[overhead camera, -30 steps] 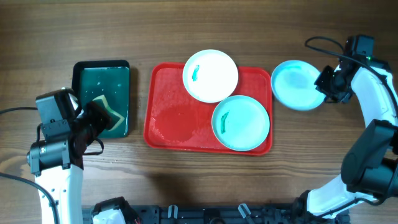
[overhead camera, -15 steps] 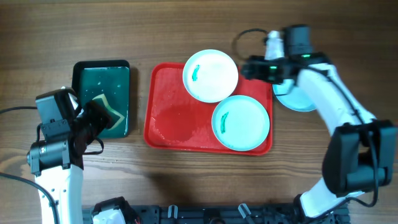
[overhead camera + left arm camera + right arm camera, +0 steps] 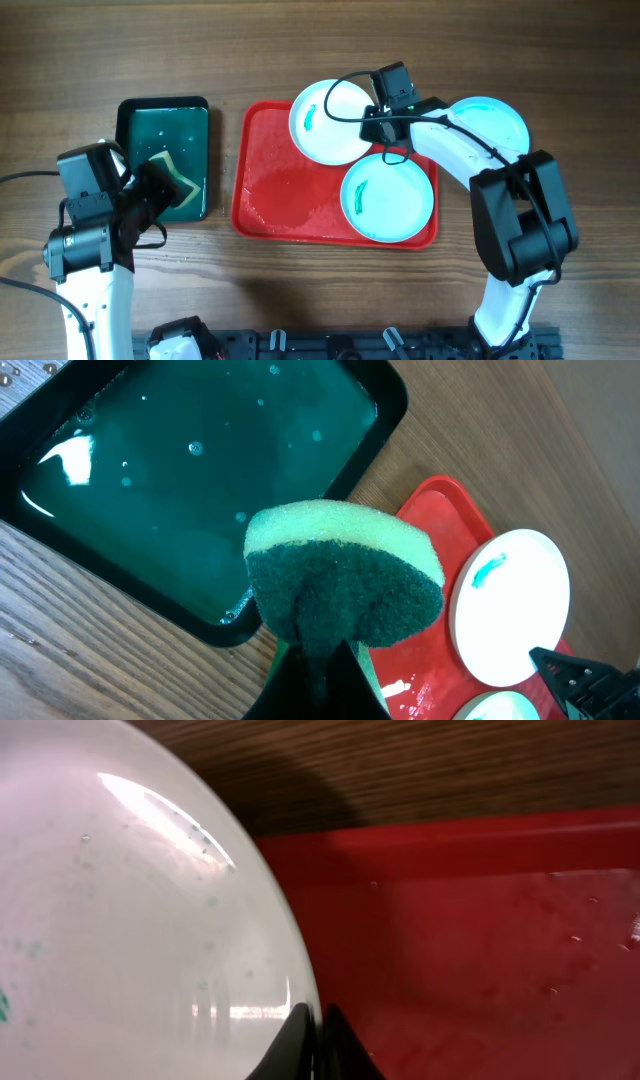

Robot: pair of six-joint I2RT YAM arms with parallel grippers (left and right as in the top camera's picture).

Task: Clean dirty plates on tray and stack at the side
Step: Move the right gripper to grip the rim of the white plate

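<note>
The red tray (image 3: 270, 195) lies mid-table. On it, a white plate (image 3: 322, 125) with a green smear overhangs the far rim, and a turquoise plate (image 3: 392, 202) with a smear sits front right. A second turquoise plate (image 3: 498, 118) lies on the table to the right, partly under my right arm. My right gripper (image 3: 372, 125) is pinched on the white plate's right rim; the right wrist view shows its fingers (image 3: 315, 1025) shut on the plate's edge (image 3: 130, 940). My left gripper (image 3: 318, 670) is shut on a green sponge (image 3: 340, 575) above the dark green tray.
A dark green narrow tray (image 3: 160, 130) holding water sits left of the red tray, also in the left wrist view (image 3: 200, 480). The red tray's left half (image 3: 440, 510) is wet. A black cable loops over the white plate. Bare wood lies in front.
My right arm left the turquoise plate on the table at the right and swung left to the white plate, closing on its rim. The white plate shifted slightly left. The left arm is still.
</note>
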